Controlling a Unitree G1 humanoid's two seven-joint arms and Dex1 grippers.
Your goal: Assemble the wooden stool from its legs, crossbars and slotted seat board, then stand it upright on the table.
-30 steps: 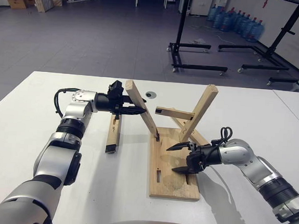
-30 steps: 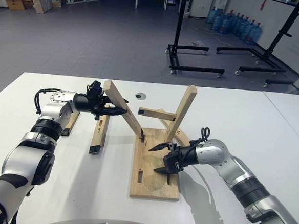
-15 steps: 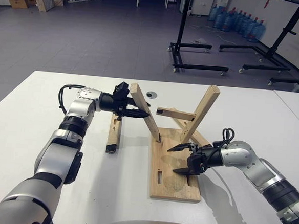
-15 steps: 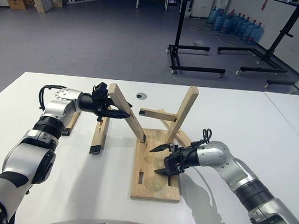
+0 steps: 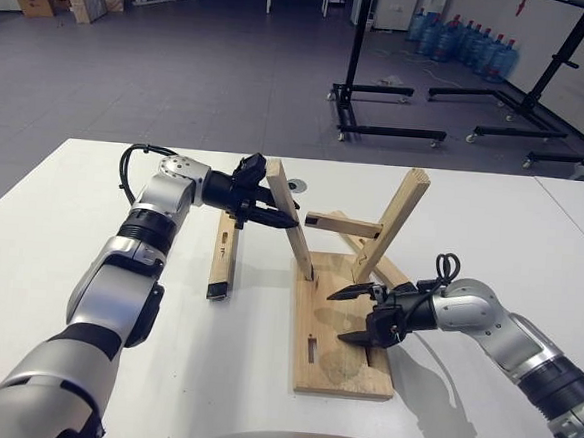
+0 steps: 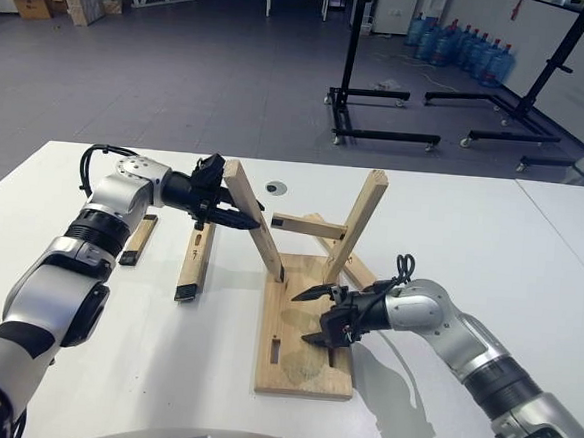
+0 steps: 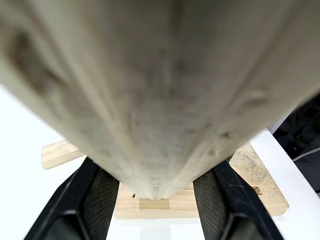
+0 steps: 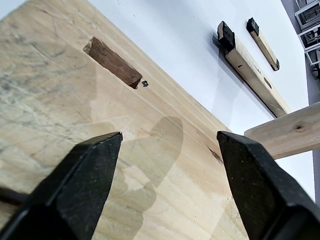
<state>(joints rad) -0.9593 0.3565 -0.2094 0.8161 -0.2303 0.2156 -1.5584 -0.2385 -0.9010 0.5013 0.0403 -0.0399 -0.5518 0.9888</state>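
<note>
Left gripper (image 5: 277, 210) clamped on slanted leg (image 5: 300, 248), upper centre-left, its foot touching seat board (image 5: 334, 367). Right gripper (image 5: 337, 314) fingers apart over board, centre-right. Board mid-table (image 5: 39, 251), wide margins to edges; loose leg (image 5: 222, 262) just left.

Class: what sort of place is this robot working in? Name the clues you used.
Probably a warehouse-like lab hall: a wide grey tiled floor, black wheeled steel frames, and a row of blue water jugs by the far wall.

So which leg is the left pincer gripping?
The tilted leg on the seat board's left side, left pincer shut on it. The other standing leg carries a crossbar, ungripped; two legs lie flat on the table.
</note>
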